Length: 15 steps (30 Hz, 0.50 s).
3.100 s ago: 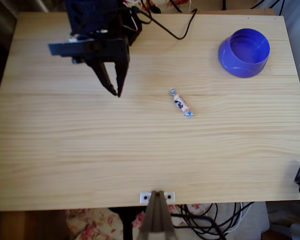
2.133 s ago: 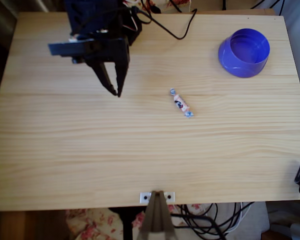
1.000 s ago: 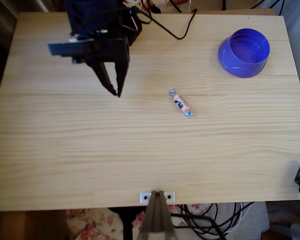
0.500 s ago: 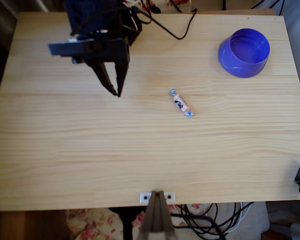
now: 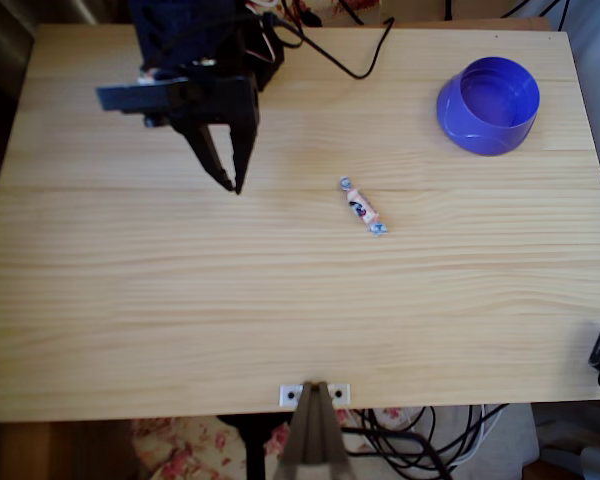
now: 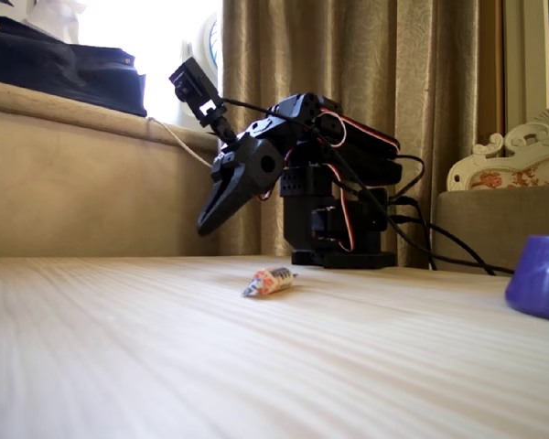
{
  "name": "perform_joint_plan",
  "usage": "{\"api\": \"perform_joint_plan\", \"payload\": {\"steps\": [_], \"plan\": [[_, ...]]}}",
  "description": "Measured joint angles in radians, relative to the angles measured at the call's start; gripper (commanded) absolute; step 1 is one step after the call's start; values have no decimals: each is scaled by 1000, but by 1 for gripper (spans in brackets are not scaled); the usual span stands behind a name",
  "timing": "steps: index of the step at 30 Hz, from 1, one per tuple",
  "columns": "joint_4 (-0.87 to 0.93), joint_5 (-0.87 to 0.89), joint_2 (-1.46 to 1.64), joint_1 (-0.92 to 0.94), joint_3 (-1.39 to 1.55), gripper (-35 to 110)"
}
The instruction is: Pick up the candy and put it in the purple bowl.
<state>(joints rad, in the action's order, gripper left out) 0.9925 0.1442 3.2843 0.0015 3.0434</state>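
Overhead view: the candy (image 5: 362, 207) lies flat on the bare wooden desk (image 5: 280, 310), set at a slant, near the middle. The purple bowl (image 5: 488, 105) stands upright well to the upper right of the candy, close to the desk's far right corner. The tool (image 5: 231, 181) sits well to the left of the candy, its two dark fingers slightly spread, converging toward their tips and pinching nothing. In the fixed view the tool (image 6: 203, 226) hangs in the air above the desk, tips pointing down, behind and left of the candy (image 6: 269, 281); the bowl (image 6: 540, 275) is at the right edge.
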Motion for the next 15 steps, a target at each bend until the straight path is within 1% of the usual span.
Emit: {"api": "perform_joint_plan", "payload": {"steps": [4,11,15], "plan": [[0,2,0,3,0,0],[3,80,0,43,0,0],[55,144,2,-15,-20,0]]}}
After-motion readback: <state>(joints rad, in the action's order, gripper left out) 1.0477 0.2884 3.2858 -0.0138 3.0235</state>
